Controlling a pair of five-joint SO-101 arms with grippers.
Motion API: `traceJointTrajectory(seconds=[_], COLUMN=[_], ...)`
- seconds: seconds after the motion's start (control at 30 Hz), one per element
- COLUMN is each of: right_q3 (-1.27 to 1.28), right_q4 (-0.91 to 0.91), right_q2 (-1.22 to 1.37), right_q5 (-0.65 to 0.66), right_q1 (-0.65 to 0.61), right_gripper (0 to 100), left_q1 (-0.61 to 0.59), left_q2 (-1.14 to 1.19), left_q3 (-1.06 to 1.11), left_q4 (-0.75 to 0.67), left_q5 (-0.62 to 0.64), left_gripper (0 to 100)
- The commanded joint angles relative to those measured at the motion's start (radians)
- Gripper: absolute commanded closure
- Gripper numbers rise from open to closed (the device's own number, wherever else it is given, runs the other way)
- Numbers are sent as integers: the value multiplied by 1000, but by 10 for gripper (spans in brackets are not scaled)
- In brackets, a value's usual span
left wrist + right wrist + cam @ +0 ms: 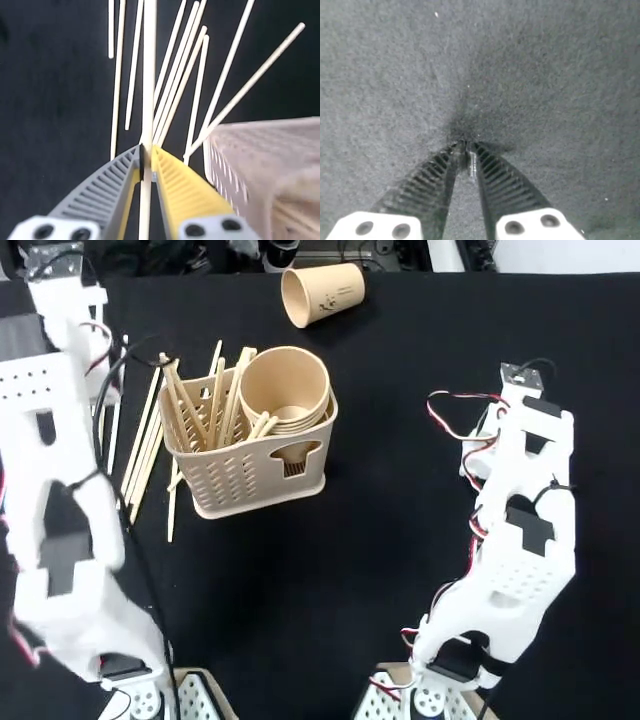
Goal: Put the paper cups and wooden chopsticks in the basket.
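While lengthwise, chopstick [149, 75] inside left tool [147, 151].

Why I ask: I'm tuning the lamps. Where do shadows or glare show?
Right wrist view: a dark shadow lies on the black cloth at the tips of the shut right gripper. Left wrist view: the chopstick in the left gripper stands bright against dark cloth. High view: the basket is evenly lit, without glare.
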Motion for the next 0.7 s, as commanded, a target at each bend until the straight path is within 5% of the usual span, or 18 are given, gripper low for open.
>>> traceJointTrajectory(seconds=[0.0,0.47,0.67], right_q3=[2,4,4], right_q4=[-5,-5,-5], right_q2=[-24,-24,-24], right_q5=[0,0,0], right_q1=[-2,-2,-2], right_gripper=[986,986,986], left_q1=[12,19,223], left_q2=[-250,-1258,-1639], left_q3=[208,1267,1607], left_q4=[-109,-961,-1212], left_q5=[5,12,12], left_gripper=[972,972,971])
